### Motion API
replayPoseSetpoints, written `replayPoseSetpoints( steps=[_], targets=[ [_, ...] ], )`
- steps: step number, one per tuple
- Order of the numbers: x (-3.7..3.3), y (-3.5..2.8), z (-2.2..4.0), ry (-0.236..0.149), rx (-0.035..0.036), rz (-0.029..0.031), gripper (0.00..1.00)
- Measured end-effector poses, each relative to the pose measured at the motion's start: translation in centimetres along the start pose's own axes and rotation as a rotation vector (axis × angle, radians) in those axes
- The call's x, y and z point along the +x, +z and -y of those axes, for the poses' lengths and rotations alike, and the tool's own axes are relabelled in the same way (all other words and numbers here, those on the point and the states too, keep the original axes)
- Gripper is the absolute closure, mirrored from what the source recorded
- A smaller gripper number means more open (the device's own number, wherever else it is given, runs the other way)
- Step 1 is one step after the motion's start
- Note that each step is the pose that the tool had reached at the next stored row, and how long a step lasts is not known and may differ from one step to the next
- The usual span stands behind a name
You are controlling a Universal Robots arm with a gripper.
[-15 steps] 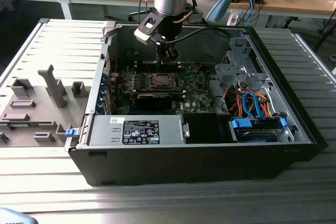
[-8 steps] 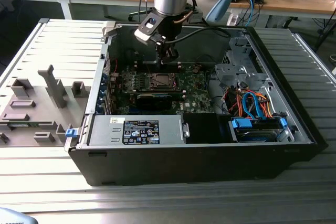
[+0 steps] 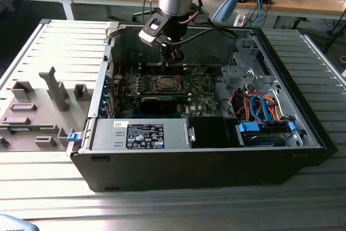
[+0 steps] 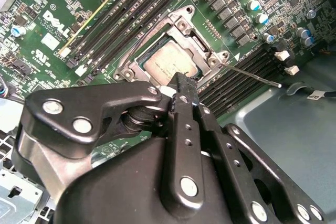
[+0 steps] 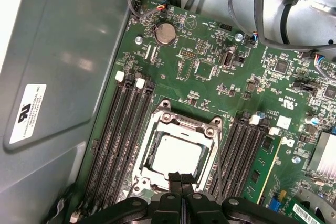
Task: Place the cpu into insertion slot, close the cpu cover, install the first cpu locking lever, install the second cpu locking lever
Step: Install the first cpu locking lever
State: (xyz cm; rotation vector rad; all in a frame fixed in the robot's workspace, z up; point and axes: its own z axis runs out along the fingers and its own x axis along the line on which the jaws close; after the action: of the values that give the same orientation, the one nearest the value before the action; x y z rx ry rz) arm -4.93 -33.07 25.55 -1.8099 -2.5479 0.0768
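First wrist view: the gripper [image 5: 177, 177], fingers pressed together on nothing, hovers at the chip's near edge. The chip [image 5: 176, 155] sits in its socket [image 5: 147, 153], and the cover [image 5: 181, 127] lies flat around it. In the second wrist view a thin lever [image 4: 252, 75] juts free, so latching seems left to do.

The cpu [image 5: 178, 156], a flat pale silver square, sits level in the insertion slot [image 5: 147, 156], whose dark edge shows around it amid the green board. The cpu cover [image 5: 184, 124], a thin silver frame with 1 square window, lies flat over it. 1 thin locking lever [image 4: 252, 75] sticks out sideways from a corner.
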Motion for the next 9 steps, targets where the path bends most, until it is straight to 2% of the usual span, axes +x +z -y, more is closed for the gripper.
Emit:
replayPoseSetpoints(
  steps=[9],
  targets=[
    [0.00, 0.00, 0.00, -0.014, -0.0002, 0.0007, 0.89]
  ],
)
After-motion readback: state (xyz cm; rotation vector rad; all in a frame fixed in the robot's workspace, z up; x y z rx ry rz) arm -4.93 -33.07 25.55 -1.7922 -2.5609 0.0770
